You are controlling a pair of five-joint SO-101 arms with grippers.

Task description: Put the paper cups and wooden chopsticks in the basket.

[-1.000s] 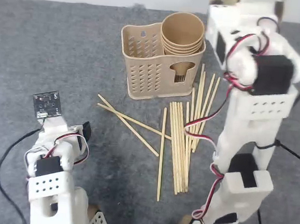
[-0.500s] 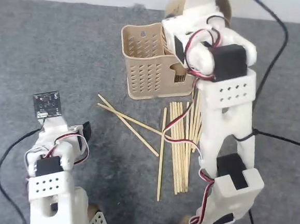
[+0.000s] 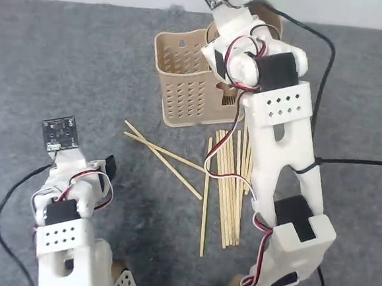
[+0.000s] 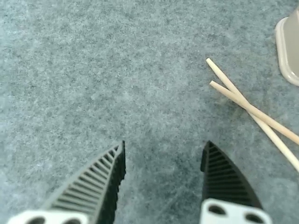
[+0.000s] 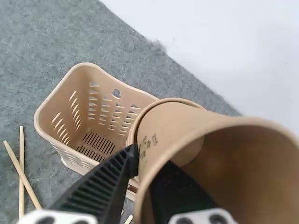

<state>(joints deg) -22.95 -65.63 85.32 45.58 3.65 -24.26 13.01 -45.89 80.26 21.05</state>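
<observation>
Right jaws clamped on rim of tilted paper cups point(image 5: 196, 154) at basket point(image 3: 181, 96) by worktop point(image 3: 65, 53) far edge; chopsticks point(image 3: 226, 199) lie just nearside of it, axes running near-far, under right arm point(image 3: 282, 157); left jaws wide open, empty.

Bench point(image 3: 72, 61) beside the basket point(image 3: 181, 96) offered passage. Scattered chopsticks point(image 3: 226, 199) and the right arm point(image 3: 277, 143) blocked its near side.
</observation>
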